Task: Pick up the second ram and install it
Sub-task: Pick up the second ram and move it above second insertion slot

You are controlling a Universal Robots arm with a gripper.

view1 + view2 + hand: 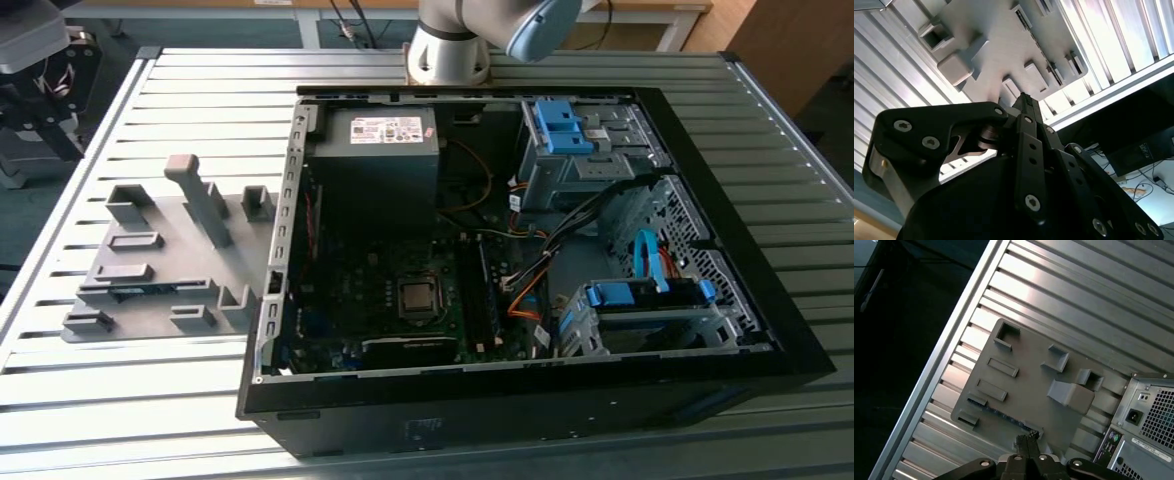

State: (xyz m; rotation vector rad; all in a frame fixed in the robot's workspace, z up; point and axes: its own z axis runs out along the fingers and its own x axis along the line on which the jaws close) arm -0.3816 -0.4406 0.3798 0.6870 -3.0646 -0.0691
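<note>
The second ram [999, 413], a thin blue circuit-board strip, sits slotted in a grey plastic holder [1024, 375]; the black pincer [1023, 441], pressed together, hangs above.

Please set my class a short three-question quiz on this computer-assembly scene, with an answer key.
1. True or false: the long blue circuit-board memory strip lies in the grey plastic holder tray.
2. In the exterior view, that tray sits on which side of the open black computer case? A. left B. right C. inside it
3. Fill in: in both wrist views the black claw points toward the grey ____.
Key: 1 true; 2 A; 3 tray.
</note>
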